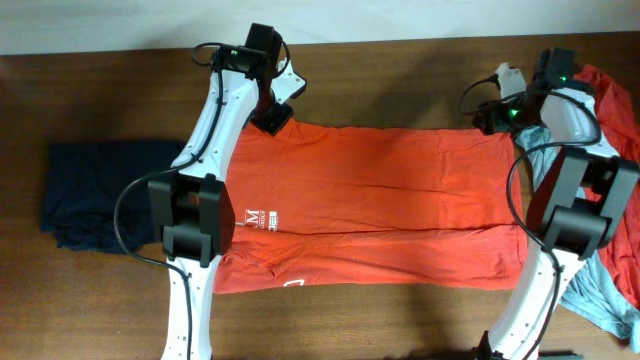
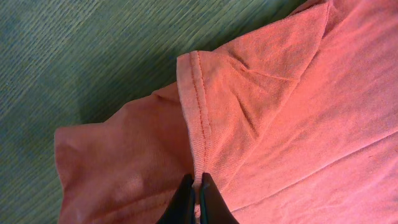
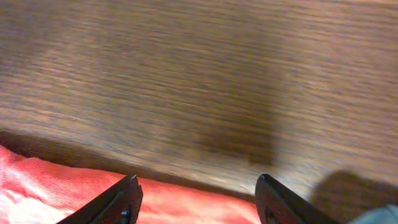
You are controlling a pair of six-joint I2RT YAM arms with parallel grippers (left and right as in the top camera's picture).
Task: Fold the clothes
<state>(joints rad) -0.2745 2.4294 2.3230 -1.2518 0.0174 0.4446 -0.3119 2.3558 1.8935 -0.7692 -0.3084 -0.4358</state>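
Orange T-shirt [image 1: 380, 200] lies spread flat at the centre of the table [image 1: 400, 80]. Left gripper [image 2: 198, 196] has its jaws pinched tight on the sleeve hem [image 2: 199, 118] at the far-left corner. Right gripper [image 3: 198, 185] has its jaws wide apart, holding nothing, over the far-right edge. Navy garment [image 1: 95, 195] lies near the left edge.

A white "M" [image 1: 250, 216] is seen printed on the orange T-shirt [image 1: 380, 200]; the smaller white lettering [image 1: 275, 216] beside it cannot be read.

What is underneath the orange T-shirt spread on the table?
The brown wooden table shows around the flat orange T-shirt; anything beneath its fabric is covered.
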